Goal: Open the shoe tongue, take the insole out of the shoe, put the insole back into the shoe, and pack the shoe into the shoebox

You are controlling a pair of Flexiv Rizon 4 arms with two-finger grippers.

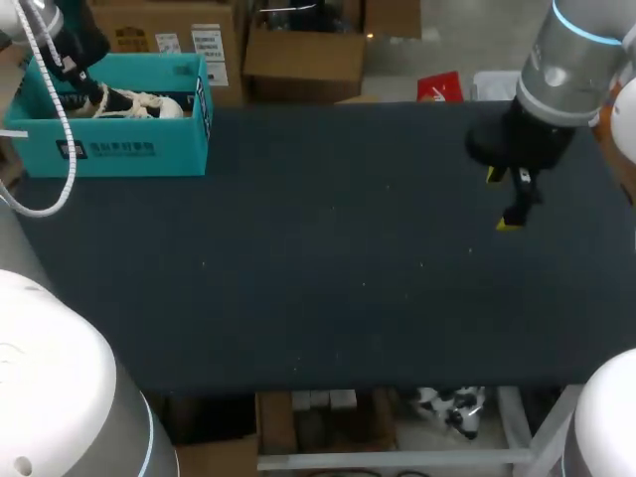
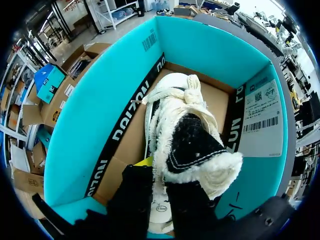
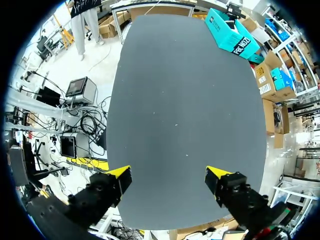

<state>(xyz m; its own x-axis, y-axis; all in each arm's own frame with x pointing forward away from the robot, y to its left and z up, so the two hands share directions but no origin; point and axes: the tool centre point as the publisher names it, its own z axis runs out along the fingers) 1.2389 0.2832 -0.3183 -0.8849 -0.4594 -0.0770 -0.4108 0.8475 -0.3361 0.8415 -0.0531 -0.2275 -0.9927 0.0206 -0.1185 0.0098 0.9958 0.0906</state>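
The shoebox (image 1: pixel 109 149) is set at the far left corner of the table (image 1: pixel 318 288). The shoe (image 2: pixel 182 125) is laid inside it and gripped at its heel end by the left gripper (image 2: pixel 159 197). The right gripper (image 1: pixel 510 201) is hung, fingers spread, over the table's far right, well apart from the shoebox.

White-laced shoe (image 2: pixel 187 145) inside teal shoebox (image 2: pixel 95 110)

Dark table (image 1: pixel 328 258) holds 1 teal shoebox (image 1: pixel 109 149) at its far-left corner, possibly tiny specks (image 1: pixel 204 263).
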